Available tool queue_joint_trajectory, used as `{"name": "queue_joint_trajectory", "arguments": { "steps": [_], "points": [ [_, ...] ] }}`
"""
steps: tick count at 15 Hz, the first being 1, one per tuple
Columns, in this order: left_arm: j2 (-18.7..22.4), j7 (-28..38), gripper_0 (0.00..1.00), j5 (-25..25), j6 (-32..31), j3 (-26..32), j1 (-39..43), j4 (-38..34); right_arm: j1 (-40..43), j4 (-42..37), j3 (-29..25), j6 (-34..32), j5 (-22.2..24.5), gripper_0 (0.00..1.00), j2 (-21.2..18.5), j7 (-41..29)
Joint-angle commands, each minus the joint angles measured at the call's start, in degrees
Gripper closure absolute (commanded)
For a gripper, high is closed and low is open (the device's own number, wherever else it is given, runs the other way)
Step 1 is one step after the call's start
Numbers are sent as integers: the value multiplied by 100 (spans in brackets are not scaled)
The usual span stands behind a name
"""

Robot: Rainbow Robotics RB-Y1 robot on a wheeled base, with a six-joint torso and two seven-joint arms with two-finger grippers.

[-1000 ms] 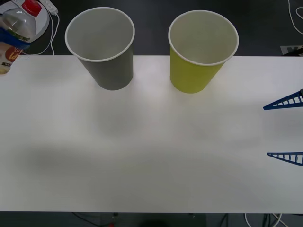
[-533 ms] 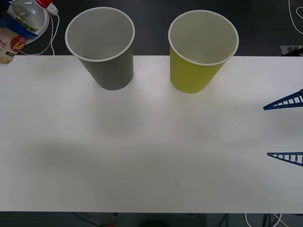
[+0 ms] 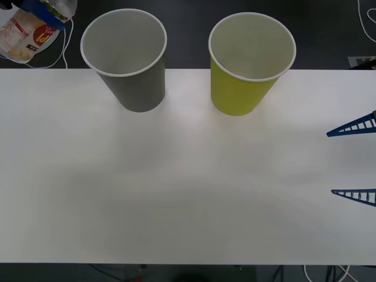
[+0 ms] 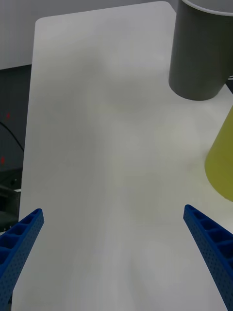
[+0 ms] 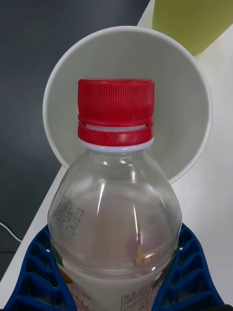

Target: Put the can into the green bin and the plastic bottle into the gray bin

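At the front view's far left my left gripper (image 3: 42, 12) is shut on the plastic bottle (image 3: 26, 35), holding it tilted above the table's back edge, left of the gray bin (image 3: 124, 59). In the left wrist view the bottle (image 5: 114, 194) sits between my blue fingers (image 5: 187, 272), and its red cap (image 5: 116, 109) points at the gray bin's white inside (image 5: 128, 53). The green bin (image 3: 251, 61) stands upright to the right of the gray one. My right gripper (image 3: 330, 163) hangs open over the table's right edge. The can is out of view.
Both bins stand near the back edge of the white table (image 3: 188, 188). A white cable (image 3: 66, 40) lies on the dark floor behind the table at the left. The right wrist view has the gray bin (image 4: 201, 53) and the green bin (image 4: 223, 160) ahead of the open right gripper (image 4: 112, 210).
My left gripper has carried the bottle farther back and a little to the right, toward the gray bin, and tilted it more. The right arm has not moved.
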Motion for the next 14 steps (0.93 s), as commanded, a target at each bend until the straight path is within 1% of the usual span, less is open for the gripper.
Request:
{"name": "queue_joint_trajectory", "arguments": {
  "steps": [1, 8, 10, 11, 14],
  "points": [
    [-333, 8, 100, -19, 1, -127, -263, 398, 0, 0, 0, 0, 0, 0, 0, 0],
    [-1370, 166, 100, -274, 10, -127, -702, 1488, 0, 0, 0, 0, 0, 0, 0, 0],
    [-1572, 271, 100, -406, 19, -127, -825, 1699, 0, 0, 0, 0, 0, 0, 0, 0],
    [-1695, 333, 100, -581, 19, -127, -904, 1778, 0, 0, 0, 0, 0, 0, 0, 0],
    [-1976, 465, 100, -687, 19, -127, -1115, 2103, 0, 0, 0, 0, 0, 0, 0, 0]
  ]
}}
